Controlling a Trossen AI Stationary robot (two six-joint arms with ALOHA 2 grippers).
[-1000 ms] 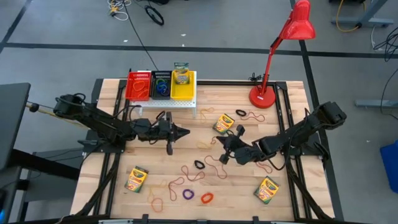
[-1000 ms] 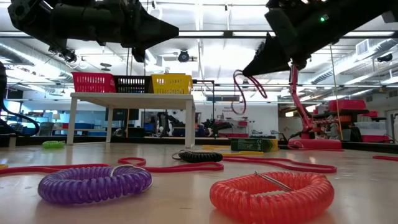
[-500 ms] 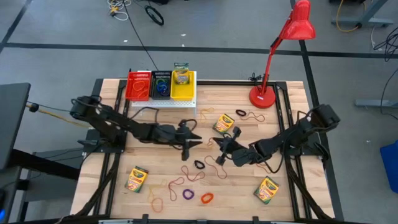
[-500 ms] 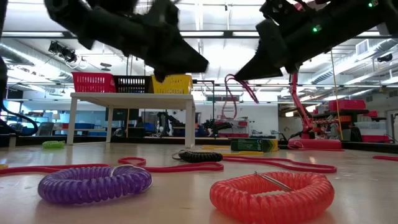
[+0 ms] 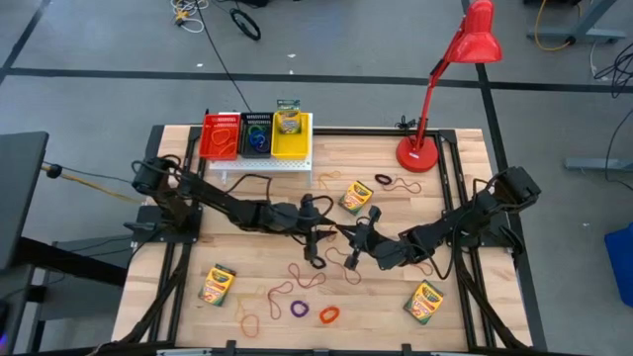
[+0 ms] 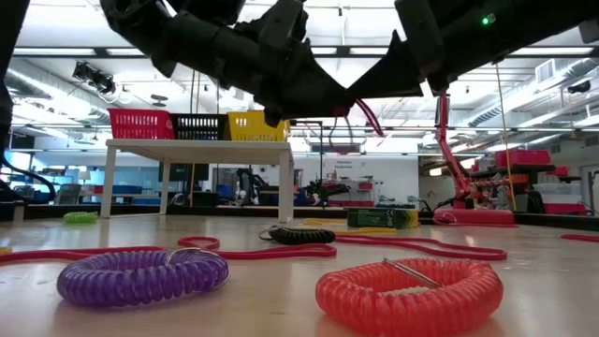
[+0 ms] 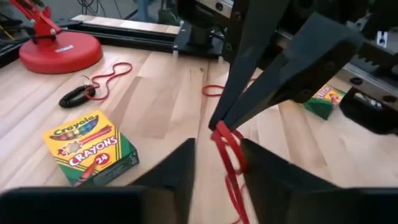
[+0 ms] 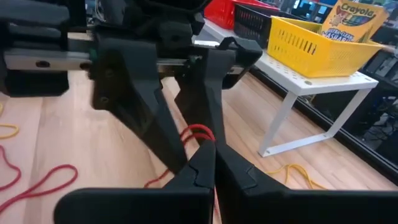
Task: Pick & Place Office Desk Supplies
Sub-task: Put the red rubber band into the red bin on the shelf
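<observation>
My right gripper (image 5: 347, 234) is shut on a thin red rubber band (image 7: 225, 155) above the middle of the table. My left gripper (image 5: 323, 238) is open right beside it. Its two fingers (image 7: 180, 168) stand on either side of the hanging band, and I see no touch. Three crayon boxes lie flat on the table: one mid-table (image 5: 354, 196), one near left (image 5: 216, 284), one near right (image 5: 425, 302). More red bands (image 5: 300, 274), a black loop (image 5: 383, 180), a purple loop (image 5: 299, 310) and an orange loop (image 5: 329, 314) lie on the wood. My right gripper pinches the red rubber band by its upper end (image 7: 217, 129) between its two fingertips. The fingers slant down from the table's right side. The band hangs slack below them, clear of the table, and also shows in the right wrist view (image 8: 198, 132).
A white perforated stand (image 5: 265, 164) at the far left carries red, black and yellow baskets (image 5: 288, 144). The red lamp's base (image 5: 418, 154) stands at the far right. Both arms meet over the table's middle, above the loose bands.
My left gripper has reached toward the table's right and near edges, up to my right gripper, and now straddles the hanging band. My right gripper has shifted a little toward the left with the band still hanging from it.
</observation>
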